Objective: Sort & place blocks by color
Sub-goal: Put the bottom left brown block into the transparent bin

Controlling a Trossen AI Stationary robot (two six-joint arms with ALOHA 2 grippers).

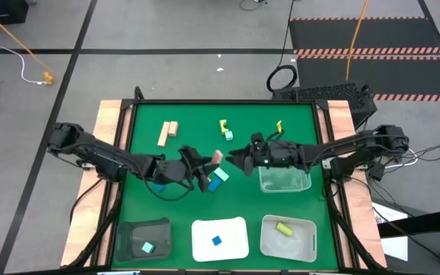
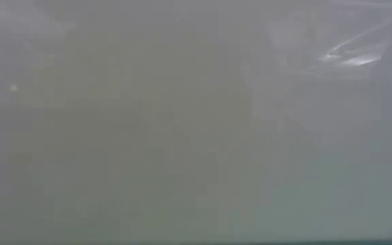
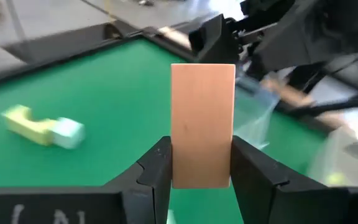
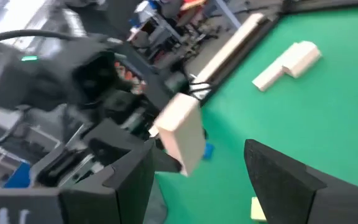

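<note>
Left end effector (image 3: 194, 171) is clamped on the tan block (image 3: 202, 124), facing the spread right end effector (image 1: 239, 159).

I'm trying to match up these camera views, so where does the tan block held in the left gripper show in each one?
High view: the tan block sits mid-table, at the left gripper.
Low view: not visible; the picture is a grey haze.
Left wrist view: the block stands upright, centre, clamped between the fingers.
Right wrist view: the block is centre, tilted.
Shared landmark: the green mat.
</note>
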